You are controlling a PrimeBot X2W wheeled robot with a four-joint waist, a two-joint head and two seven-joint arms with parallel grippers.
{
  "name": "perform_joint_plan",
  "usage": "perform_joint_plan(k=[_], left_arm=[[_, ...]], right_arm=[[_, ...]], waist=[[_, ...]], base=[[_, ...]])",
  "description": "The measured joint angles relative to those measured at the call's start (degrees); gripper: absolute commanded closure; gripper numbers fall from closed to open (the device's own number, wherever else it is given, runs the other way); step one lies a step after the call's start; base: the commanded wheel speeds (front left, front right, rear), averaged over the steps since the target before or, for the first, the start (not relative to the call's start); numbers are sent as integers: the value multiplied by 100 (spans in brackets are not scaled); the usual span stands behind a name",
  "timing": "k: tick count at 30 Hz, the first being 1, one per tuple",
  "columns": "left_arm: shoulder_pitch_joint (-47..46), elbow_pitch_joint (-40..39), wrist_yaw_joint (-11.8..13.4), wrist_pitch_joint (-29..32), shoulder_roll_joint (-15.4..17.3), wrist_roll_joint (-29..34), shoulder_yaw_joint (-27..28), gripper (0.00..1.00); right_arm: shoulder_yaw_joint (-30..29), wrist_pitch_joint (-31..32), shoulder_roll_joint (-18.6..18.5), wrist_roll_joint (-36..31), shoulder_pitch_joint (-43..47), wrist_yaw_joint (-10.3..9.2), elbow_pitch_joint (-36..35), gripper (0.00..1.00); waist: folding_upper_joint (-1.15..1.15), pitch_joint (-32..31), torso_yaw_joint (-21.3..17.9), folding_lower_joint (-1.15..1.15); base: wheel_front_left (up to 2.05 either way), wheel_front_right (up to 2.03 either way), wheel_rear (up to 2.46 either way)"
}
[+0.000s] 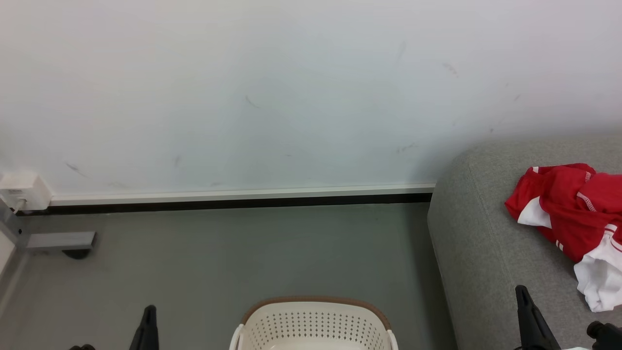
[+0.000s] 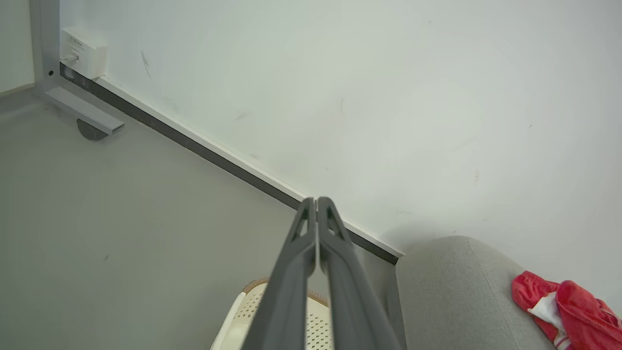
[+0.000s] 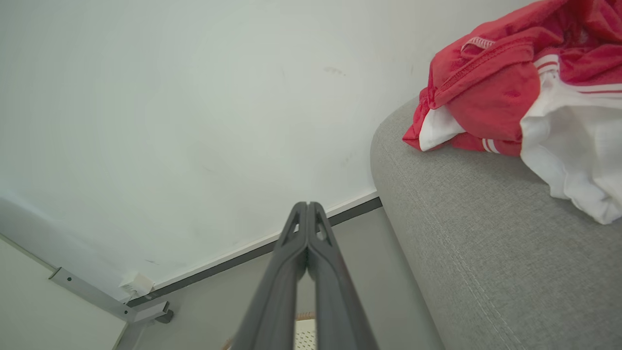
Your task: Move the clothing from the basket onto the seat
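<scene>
Left pincer (image 2: 316, 200) and right pincer (image 3: 307, 204) pinched together, empty; clothing (image 3: 486, 92) heaped on seat (image 3: 486, 262) right of the right pincer; basket (image 1: 316, 323) between them.

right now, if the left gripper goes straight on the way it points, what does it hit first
Probably the white wall, low down just above the skirting. The shut left gripper points past the basket and left of the seat; depth is unclear.

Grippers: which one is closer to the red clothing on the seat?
The right gripper: in the head view it shows against the seat, just below the clothing. The left gripper is beyond the basket.
</scene>
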Motion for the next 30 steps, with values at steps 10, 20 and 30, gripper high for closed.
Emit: perform_joint_plan(k=[10,20,30], left_arm=[[-103,-31,-19,214,1,-840,5,100],[-195,-54,-43,422,3,-1597,19,100],[-272,-79,-49,593,9,-2296,30,100]], right_arm=[[-158,224,26,760,-83,0,-31,100],[-297,421,54,1423,-112,0,-70,100],[-435,598,78,2036,-197,0,-99,100]], waist=[[0,16,19,0],[0,32,38,0],[0,48,56,0]], base=[[0,0,0],[0,0,0],[0,0,0]])
